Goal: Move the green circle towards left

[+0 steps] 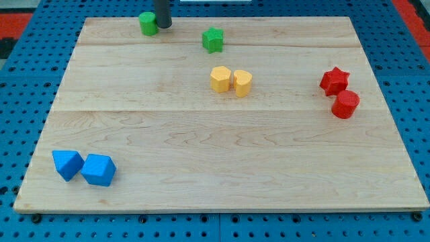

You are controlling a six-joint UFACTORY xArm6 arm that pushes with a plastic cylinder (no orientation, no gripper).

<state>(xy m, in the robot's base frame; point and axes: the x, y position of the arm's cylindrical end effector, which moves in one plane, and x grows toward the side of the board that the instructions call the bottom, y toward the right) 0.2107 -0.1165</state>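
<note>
Camera view shows you a pale wooden board (222,168) with the green circle (148,23) near the view's top, left of centre. My tip (163,25) sits touching its right side; the rod carries no jaws, so nothing opens or clamps. A green star (213,39) lies to the view's right, apart. You'd judge the circle light, rigid and easy to slide; being round, it may roll off a glancing push, so press squarely on its right face
</note>
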